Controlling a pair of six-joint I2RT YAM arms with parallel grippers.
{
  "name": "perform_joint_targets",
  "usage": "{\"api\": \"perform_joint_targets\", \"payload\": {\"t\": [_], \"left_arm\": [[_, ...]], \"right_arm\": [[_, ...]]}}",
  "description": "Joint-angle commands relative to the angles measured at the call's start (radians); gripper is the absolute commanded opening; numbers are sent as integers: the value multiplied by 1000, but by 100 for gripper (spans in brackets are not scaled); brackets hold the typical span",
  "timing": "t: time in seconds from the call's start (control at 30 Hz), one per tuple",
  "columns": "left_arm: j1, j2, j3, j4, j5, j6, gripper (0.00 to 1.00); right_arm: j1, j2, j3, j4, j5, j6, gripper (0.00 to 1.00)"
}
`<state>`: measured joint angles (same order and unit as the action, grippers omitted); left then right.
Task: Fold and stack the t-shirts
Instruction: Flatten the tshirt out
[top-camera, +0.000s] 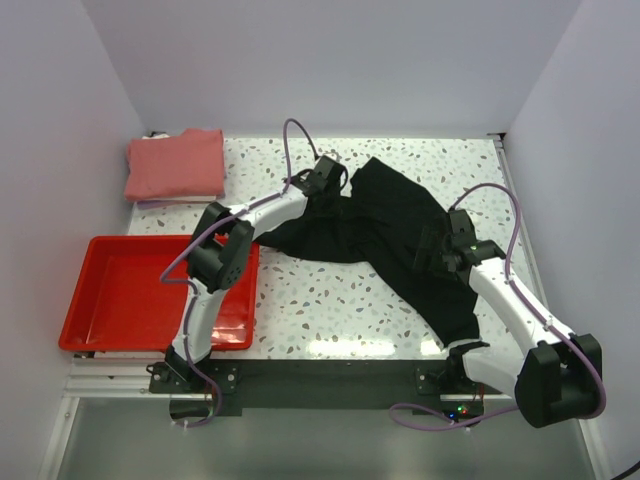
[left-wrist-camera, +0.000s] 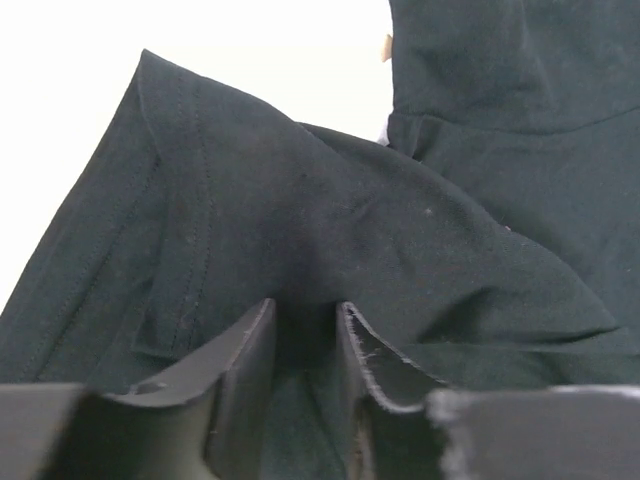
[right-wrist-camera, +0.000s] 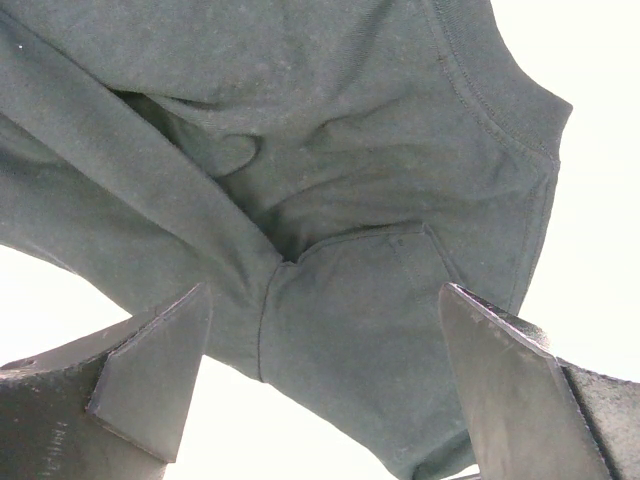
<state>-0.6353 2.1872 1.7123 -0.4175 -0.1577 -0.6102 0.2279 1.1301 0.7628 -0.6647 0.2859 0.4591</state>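
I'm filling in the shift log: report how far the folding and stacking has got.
Done: the pink shirt lies folded at the far left. In hand: the black shirt sprawls unfolded between the arms. The left gripper pinches a ridge of it, and the right gripper is open over it. Left: fold the black shirt, then stack the two.

Plain pale walls closed in the scene: the far wall (top-camera: 330, 60), the left wall (top-camera: 50, 150) and the right wall (top-camera: 590, 150). The table (top-camera: 330, 300) was white, flecked with dark specks. Bright light glared along its near edge, and a metal rail (top-camera: 110, 380) ran along its near edge.
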Motion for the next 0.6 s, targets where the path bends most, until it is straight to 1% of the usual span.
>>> {"api": "perform_joint_targets", "payload": {"t": [0.0, 0.03, 0.1, 0.13, 0.23, 0.4, 0.57], "left_arm": [[2, -41, -10, 32, 23, -2, 34], [3, -44, -10, 32, 23, -3, 28], [2, -53, -13, 36, 30, -2, 21], [2, -56, -14, 42, 33, 0, 13], [2, -60, -19, 62, 63, 9, 0], [2, -73, -32, 92, 86, 18, 0], [2, -162, -132, 157, 67, 29, 0]], "right_arm": [[-6, -20, 1, 31, 1, -10, 99], [-6, -21, 1, 31, 2, -8, 99], [-7, -20, 1, 31, 2, -8, 99], [-6, -21, 0, 31, 4, -8, 99], [-7, -23, 0, 28, 6, -8, 99], [-7, -35, -2, 28, 13, -10, 99], [-7, -39, -2, 27, 19, -8, 99]]}}
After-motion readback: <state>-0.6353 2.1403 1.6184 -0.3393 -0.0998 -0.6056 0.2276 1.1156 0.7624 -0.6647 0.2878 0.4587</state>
